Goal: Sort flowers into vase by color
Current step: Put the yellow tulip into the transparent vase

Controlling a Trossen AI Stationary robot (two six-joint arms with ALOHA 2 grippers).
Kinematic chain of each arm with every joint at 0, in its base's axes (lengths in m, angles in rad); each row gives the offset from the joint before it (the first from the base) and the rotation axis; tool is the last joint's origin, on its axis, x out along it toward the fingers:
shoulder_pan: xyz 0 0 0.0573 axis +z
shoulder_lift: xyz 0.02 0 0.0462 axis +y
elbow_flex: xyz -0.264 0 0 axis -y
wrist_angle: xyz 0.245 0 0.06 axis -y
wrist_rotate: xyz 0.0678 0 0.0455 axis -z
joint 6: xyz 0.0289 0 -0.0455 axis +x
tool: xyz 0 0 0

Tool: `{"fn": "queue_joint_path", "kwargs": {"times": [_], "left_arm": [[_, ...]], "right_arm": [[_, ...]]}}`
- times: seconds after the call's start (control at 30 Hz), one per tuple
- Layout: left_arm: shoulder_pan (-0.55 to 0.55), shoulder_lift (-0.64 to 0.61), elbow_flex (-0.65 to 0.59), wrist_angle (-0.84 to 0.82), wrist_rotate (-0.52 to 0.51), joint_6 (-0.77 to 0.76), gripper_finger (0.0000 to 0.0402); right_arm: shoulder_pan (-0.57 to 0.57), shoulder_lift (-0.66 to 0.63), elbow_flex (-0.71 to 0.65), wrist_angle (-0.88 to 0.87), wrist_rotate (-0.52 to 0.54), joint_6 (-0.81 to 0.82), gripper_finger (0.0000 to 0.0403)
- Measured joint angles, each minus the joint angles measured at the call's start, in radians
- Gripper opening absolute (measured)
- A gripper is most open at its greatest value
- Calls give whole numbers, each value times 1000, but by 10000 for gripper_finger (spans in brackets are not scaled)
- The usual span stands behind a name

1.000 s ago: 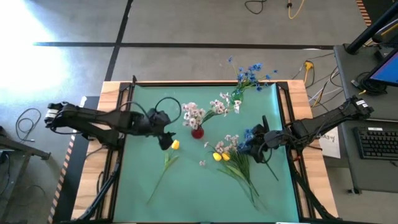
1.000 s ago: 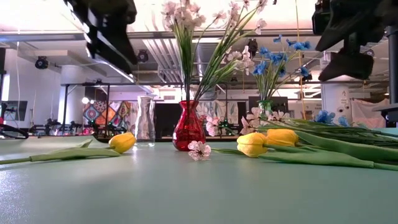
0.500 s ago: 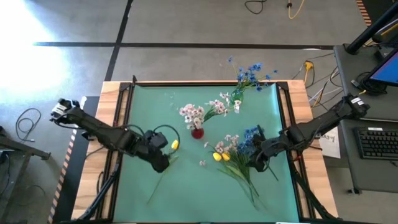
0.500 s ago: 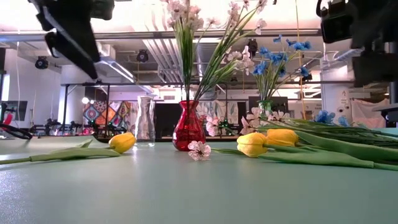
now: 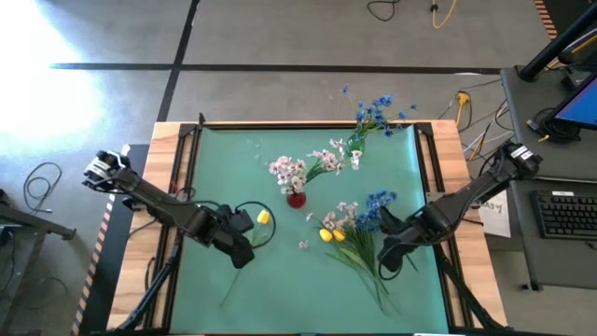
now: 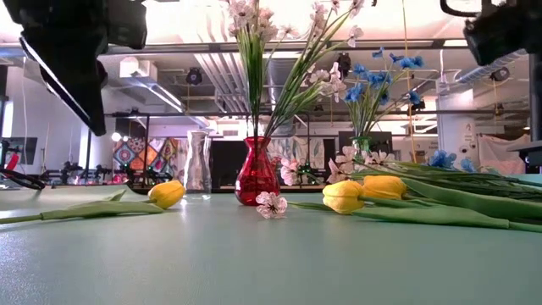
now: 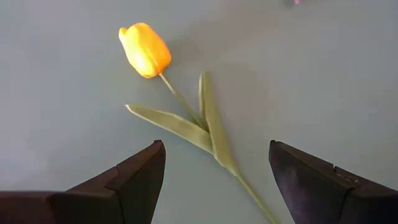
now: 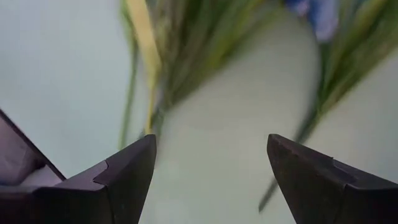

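Left gripper (image 5: 239, 254) sits at the lower left of the green mat (image 5: 280, 289) in the high view, jaws spread wide and empty, directly above the stem of the lone yellow tulip (image 5: 262, 217). Your left wrist view confirms it: the tulip's head (image 7: 145, 50) lies toward the upper left, its stem (image 7: 214, 134) runs down between the two dark fingers (image 7: 134, 174), and nothing touches yet.

Judgement: the step in hand is the pick of this tulip. Come down on the stem below the leaf fork, not on the bloom. Keep the jaws square across the stem, since it lies flat on the mat and will likely roll or slip if pinched at an angle.

Right gripper (image 5: 387, 257) hovers at the lower right of the mat over the loose pile of stems (image 5: 359, 252), jaws also wide with nothing between them; green stalks (image 8: 149, 68) fill its wrist view.

Red vase (image 5: 296, 197) stands mid-mat holding the pinkish-white blossoms (image 5: 289, 170). A clear vase (image 6: 198, 164) shows left of it in the low view, seemingly empty; whether it is meant for yellow cannot be told. Blue flowers (image 5: 373, 112) stand at the mat's upper right edge. Lift high enough to clear the standing sprays.
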Motion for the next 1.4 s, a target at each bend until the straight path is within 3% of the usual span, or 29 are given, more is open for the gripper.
{"fn": "queue_joint_path", "kwargs": {"times": [0.17, 0.3, 0.67, 0.93, 1.4], "left_arm": [[-15, 30, -10, -2, -2, -24, 272], [-47, 58, -10, 1, -1, -57, 272], [-77, 145, -1, 50, -1, -171, 272], [-134, 211, -1, 64, -3, -144, 272], [-318, 282, -1, 82, -299, -191, 272]], "right_arm": [[0, -11, -7, -60, -80, 63, 297], [0, -34, -7, -120, -81, 58, 297], [1, -49, -10, -119, 170, 11, 297], [1, -32, -11, -112, 197, -22, 297], [4, -32, -12, -88, 303, -75, 297]]}}
